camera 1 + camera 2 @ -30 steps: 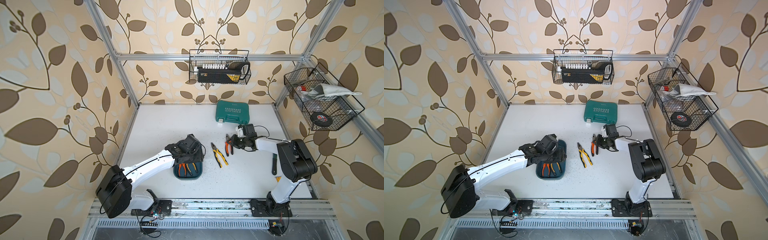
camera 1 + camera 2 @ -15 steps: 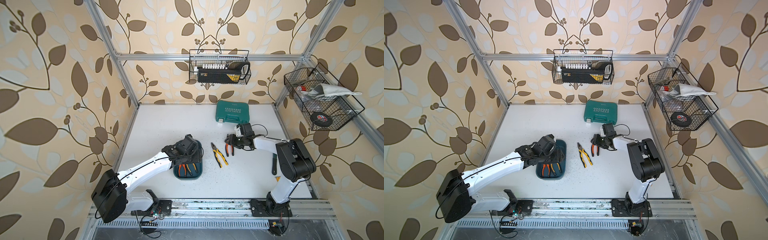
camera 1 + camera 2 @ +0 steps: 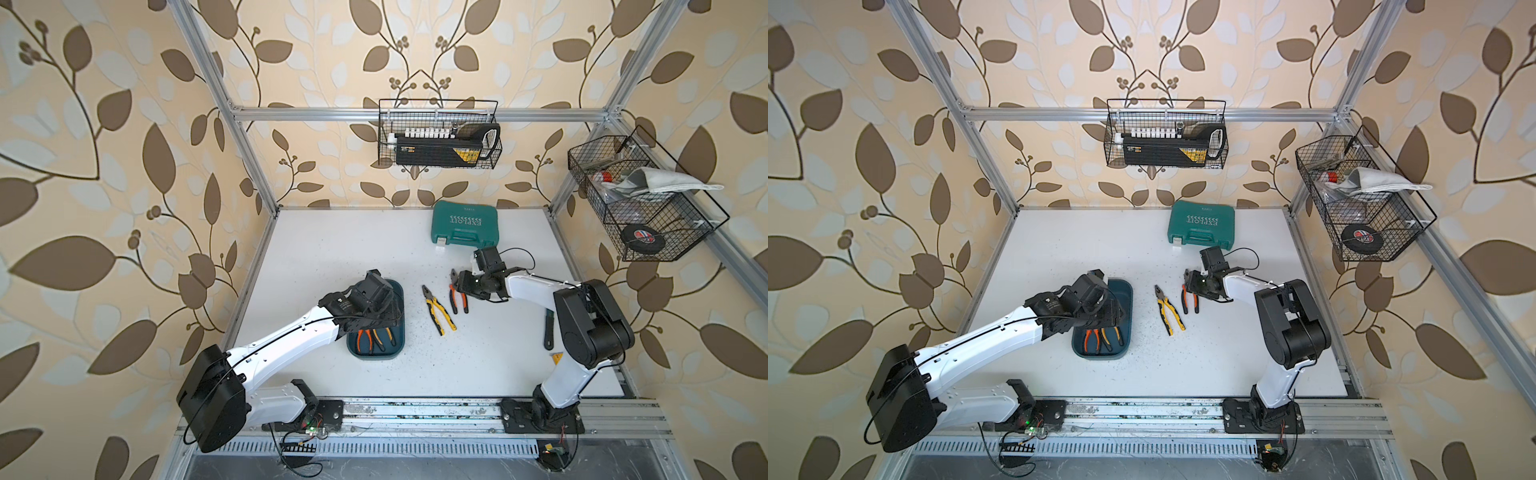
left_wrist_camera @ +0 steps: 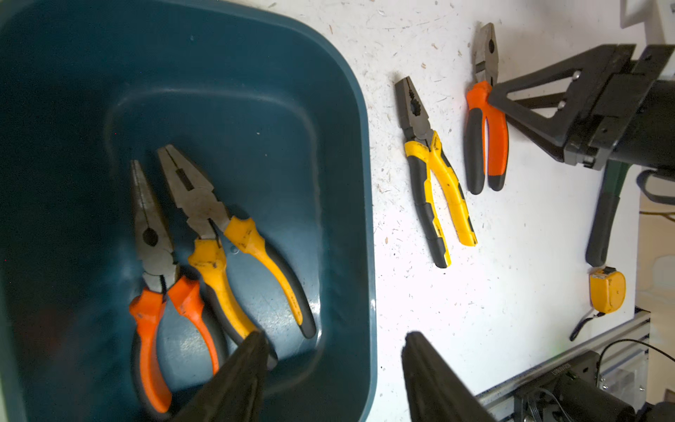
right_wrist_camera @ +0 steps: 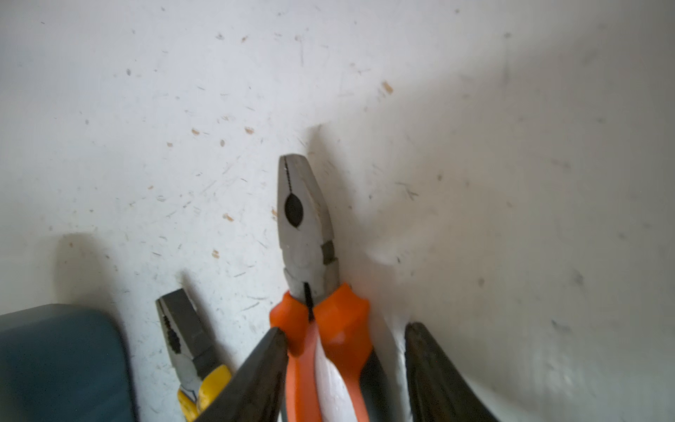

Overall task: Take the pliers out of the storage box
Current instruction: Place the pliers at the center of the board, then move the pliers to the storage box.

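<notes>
The only writing that reads clearly sits on the green moulded plastic tool case [image 3: 464, 223]: white capitals, EXPLOIT, beside a row of small chevrons, upside down in both top views. The case lies on the white tabletop [image 3: 332, 249], well beyond the storage box and toward the right arm's side of it. A black carton [image 3: 436, 154] with a yellow label, in the black wire basket [image 3: 384, 124] high above the far end of the box, carries lettering too small to read.

The storage box [image 3: 398, 291] is a shallow dark teal-blue plastic tray with rounded corners. Two tools lie side by side on its floor, noses the same way: long-nosed pliers [image 4: 153, 255] with orange-and-black handles, and yellow-orange pliers [image 4: 219, 237] with black-edged handles and dark metal jaws. The left tool [image 4: 334, 350] hangs over the box's wall on the right arm's side, spread wide and gripping nothing. One finger is over the handle ends of the yellow-orange pliers, the other outside the rim. That finger does not touch the handle.

Outside the box, on the right arm's side, yellow-and-black pliers [image 3: 438, 309] lie flat near it. Just beyond them, farther from the box, lie orange-and-black pliers [image 3: 457, 297]. The right tool [image 5: 343, 350] is released — its fingers straddle these handles just behind the pivot, one finger [image 5: 263, 365] touching the orange shoulder, the other standing apart from the black edge.
</notes>
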{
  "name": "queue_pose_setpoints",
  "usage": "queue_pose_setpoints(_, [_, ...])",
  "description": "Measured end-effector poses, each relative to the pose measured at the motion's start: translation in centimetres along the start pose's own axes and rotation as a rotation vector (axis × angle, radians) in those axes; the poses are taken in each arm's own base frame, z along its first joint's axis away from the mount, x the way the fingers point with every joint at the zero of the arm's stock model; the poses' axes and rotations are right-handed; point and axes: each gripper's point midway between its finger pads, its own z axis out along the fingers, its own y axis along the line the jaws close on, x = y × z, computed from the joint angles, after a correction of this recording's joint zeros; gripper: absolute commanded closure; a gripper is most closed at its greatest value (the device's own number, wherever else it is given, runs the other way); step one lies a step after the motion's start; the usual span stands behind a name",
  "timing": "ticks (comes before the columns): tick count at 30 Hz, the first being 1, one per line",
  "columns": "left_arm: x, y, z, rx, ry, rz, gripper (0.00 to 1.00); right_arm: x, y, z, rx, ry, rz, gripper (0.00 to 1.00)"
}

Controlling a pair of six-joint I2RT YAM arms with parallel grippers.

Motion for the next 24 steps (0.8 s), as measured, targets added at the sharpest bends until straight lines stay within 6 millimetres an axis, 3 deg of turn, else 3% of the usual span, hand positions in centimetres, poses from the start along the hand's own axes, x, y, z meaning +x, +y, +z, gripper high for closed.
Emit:
queue_pose_setpoints(3, [-0.5, 1.0, -0.9, -0.023, -0.023, -0.019, 0.33, 0.1, 0.6, -2.5, 0.008, -0.024, -0.037, 0.44])
queue_pose_setpoints(7, [-1.6, 3.4, -1.3, -0.079, -0.039, -0.094, 0.29, -0.7, 4.3, -7.5, -0.105, -0.151, -0.147, 0.43])
queue_pose_setpoints(10, [-2.0, 5.3, -1.3, -0.123, -0.032, -0.165, 0.29, 0.2, 6.5, -10.0, -0.187, -0.243, -0.230, 0.43])
queue_pose_setpoints(13, [-1.7, 6.4, -0.9, -0.155, -0.011, -0.214, 0.29, 2.9, 7.1, -10.0, -0.204, -0.287, -0.311, 0.43])
queue_pose_setpoints(16, [-0.8, 6.7, -0.5, -0.162, 0.026, -0.235, 0.29, 5.9, 6.0, -8.7, -0.158, -0.278, -0.372, 0.44])
queue_pose_setpoints(19, [-0.2, 7.0, -0.5, -0.176, 0.045, -0.249, 0.30, 5.9, 4.7, -8.3, -0.099, -0.303, -0.371, 0.44])
queue_pose_setpoints(24, [0.3, 7.1, 0.2, -0.187, 0.080, -0.258, 0.33, 4.4, 4.6, -8.8, -0.068, -0.377, -0.353, 0.44])
